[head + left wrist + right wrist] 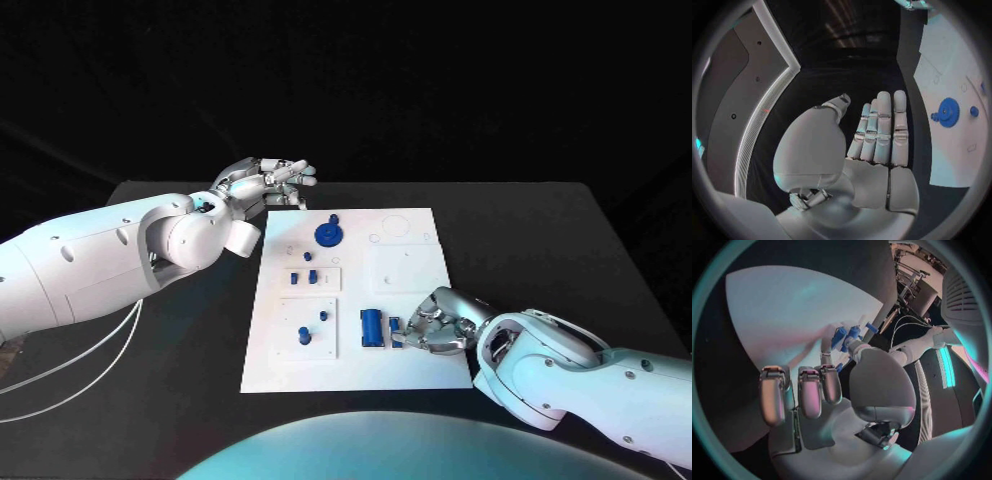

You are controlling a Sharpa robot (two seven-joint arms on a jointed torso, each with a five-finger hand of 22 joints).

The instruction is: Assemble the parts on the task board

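Observation:
The white task board [411,268] lies mid-table with a blue gear [330,235] near its far end and small blue parts [303,272] below it. Two more blue parts [306,332] stand in the near left plate. A blue cylinder [374,325] lies near the front. Beside it, my right hand [437,325] hovers well above the board; its thumb and one finger pinch a small blue part [394,325] [840,337], the other fingers [798,390] curled in. My left hand [268,181] hovers off the board's far left corner, fingers [879,130] straight and holding nothing; the gear [947,111] lies beside it.
Black table [548,240] surrounds the board, with bare room on the right and at the far edge. My left arm [116,260] spans the table's left side. White cables [87,360] hang below that arm.

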